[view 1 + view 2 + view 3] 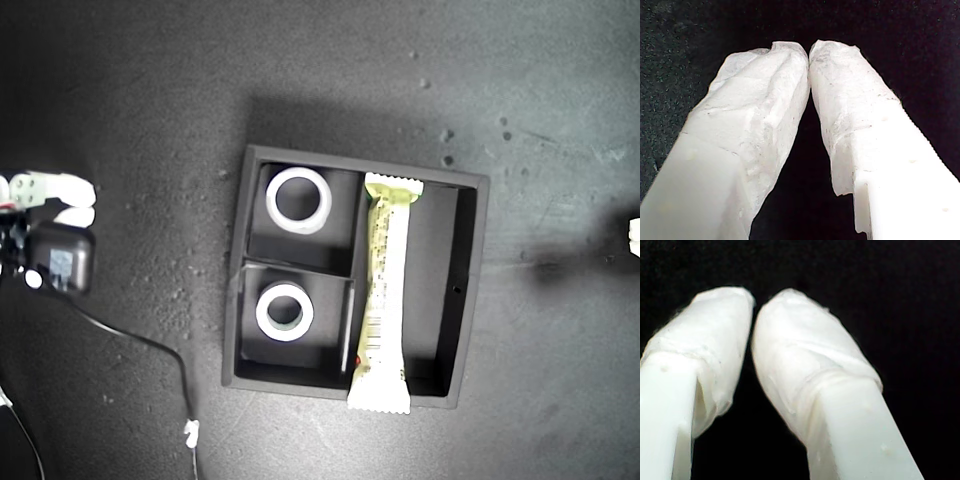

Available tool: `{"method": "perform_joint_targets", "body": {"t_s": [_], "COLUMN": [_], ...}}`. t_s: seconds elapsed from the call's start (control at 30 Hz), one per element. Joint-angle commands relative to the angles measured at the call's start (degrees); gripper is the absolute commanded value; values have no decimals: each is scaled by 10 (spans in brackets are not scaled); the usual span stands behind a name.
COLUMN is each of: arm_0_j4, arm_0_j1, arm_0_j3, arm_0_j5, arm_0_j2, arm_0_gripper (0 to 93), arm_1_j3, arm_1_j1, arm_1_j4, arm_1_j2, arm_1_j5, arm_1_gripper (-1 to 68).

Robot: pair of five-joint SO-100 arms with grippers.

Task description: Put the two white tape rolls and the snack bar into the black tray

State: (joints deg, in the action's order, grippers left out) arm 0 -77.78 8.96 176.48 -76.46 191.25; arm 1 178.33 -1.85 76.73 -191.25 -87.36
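My first gripper (809, 52) shows only in its own wrist view: two white tape-wrapped fingers (765, 100) pressed together at the tips, nothing between them, dark mat behind. My second gripper (754, 302) likewise appears only in its wrist view, its padded fingers (790, 340) nearly touching at the tips and empty, over black. Neither wrist view shows the tray. The exterior view alone shows the black tray (470, 290) on the dark speckled mat (150, 100). One white tape roll (298, 199) lies in one small compartment, and the other white tape roll (284, 311), with a greyish core, lies in the other. The snack bar (386, 290) lies in the long compartment, one crimped end overhanging the tray wall. At the exterior view's left an arm (50, 230) with a black cable (150, 345) stands well apart from the tray; which arm it is cannot be told. A white part (634, 232) shows at the exterior view's right edge.
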Motion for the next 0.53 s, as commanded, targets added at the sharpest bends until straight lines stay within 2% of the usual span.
{"method": "perform_joint_targets", "body": {"t_s": [0.0, 0.5], "arm_0_j4": [-21, -21], "arm_0_j1": [3, 3], "arm_0_j3": [33, 33], "arm_0_j5": [-4, -5], "arm_0_j2": [27, 27], "arm_0_gripper": [3, 3], "arm_1_j3": [6, 6], "arm_1_j1": [18, 13], "arm_1_j4": [3, 2], "arm_1_j2": [4, -4], "arm_1_j5": [54, 57], "arm_1_gripper": [0, 0]}}
